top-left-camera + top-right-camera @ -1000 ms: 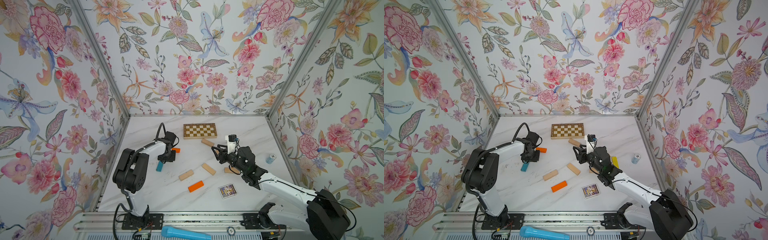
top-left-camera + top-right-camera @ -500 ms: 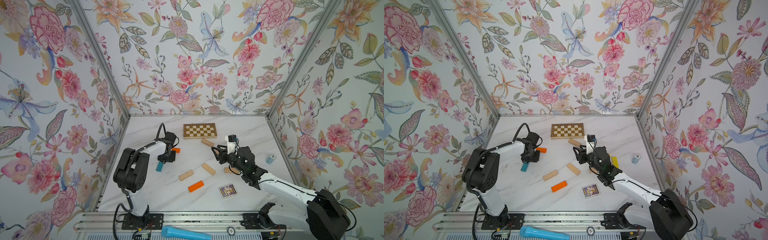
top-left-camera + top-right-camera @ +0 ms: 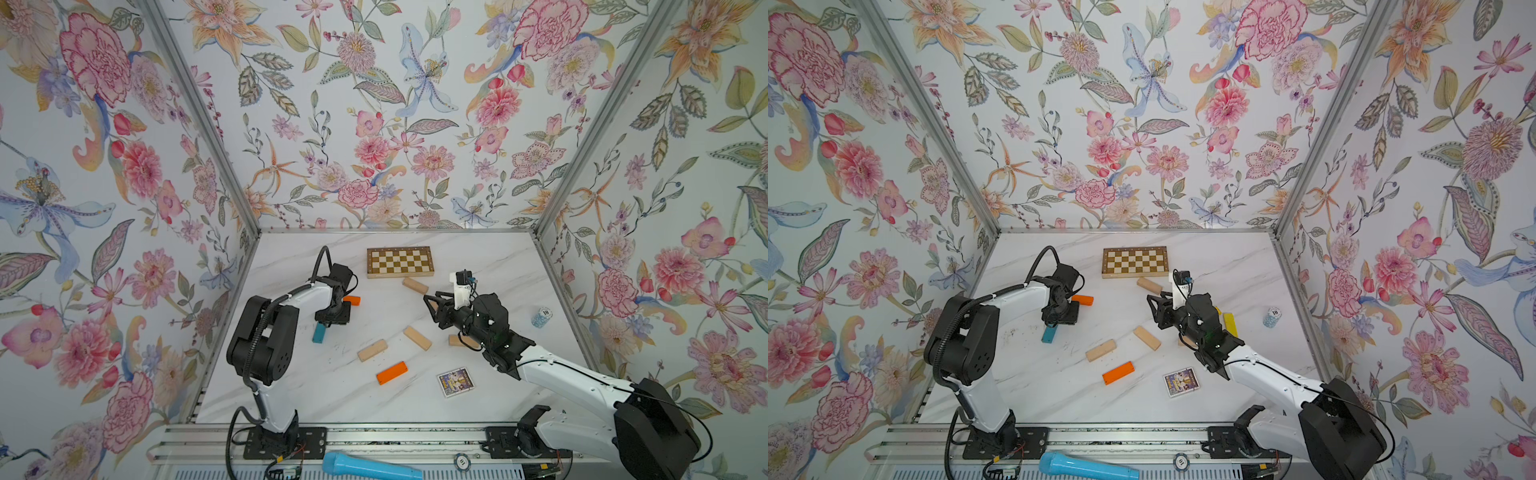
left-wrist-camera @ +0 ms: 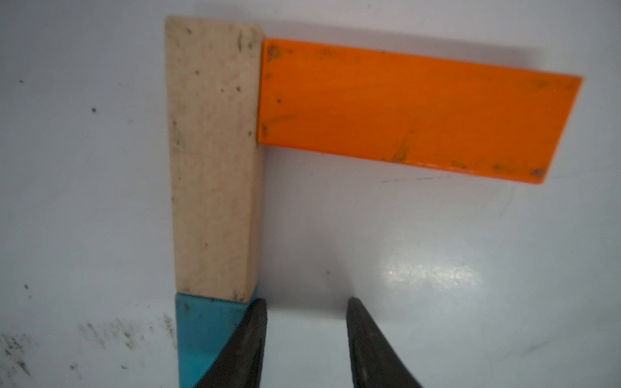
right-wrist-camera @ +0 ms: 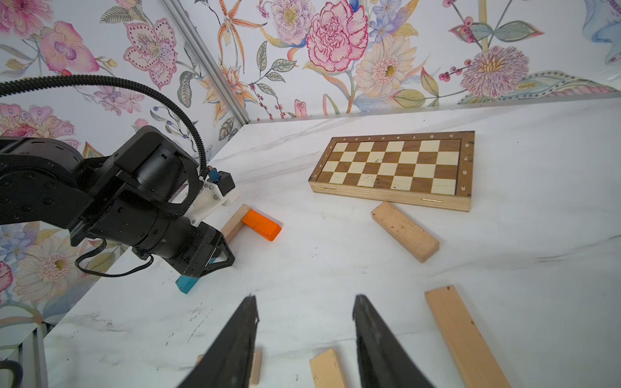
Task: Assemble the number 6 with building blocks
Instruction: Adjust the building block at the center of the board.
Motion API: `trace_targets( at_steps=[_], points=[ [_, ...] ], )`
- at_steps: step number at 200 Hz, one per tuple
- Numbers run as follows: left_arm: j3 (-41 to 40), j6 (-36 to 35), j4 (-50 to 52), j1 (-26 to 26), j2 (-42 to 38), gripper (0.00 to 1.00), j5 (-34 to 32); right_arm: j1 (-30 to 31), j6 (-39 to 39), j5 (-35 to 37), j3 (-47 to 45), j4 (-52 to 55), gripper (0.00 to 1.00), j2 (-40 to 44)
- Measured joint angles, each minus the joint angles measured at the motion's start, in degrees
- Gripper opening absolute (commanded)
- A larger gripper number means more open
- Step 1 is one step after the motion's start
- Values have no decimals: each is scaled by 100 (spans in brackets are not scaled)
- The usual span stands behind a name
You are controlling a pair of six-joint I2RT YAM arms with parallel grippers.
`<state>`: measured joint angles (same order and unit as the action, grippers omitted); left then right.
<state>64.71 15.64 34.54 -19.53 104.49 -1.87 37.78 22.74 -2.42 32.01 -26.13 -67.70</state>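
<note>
Left of centre in a top view, the left gripper [image 3: 328, 322] hangs low over the worktop [image 3: 340, 399], jaws partly apart with nothing between them. One fingertip [image 4: 248, 336] sits right at the edge of the teal block [image 4: 201, 332]. That block butts end to end against a pale block [image 4: 213, 158], whose far end meets an orange block [image 4: 416, 111] squarely. Letting go seems the step: lift straight up, dragging nothing askew. Right of centre, the right gripper [image 5: 304, 302] hovers half open and empty near loose pale blocks [image 3: 417, 337].
</note>
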Motion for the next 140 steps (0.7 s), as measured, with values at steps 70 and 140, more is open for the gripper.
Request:
trace_targets(
  at_steps=[70, 140],
  points=[
    [597, -57, 160, -83, -750, 63, 678, 125, 138, 435, 81, 660, 48, 149],
    [946, -96, 402, 17, -1768, 97, 752, 1003, 1346, 1628, 826, 2465, 55, -70]
  ],
)
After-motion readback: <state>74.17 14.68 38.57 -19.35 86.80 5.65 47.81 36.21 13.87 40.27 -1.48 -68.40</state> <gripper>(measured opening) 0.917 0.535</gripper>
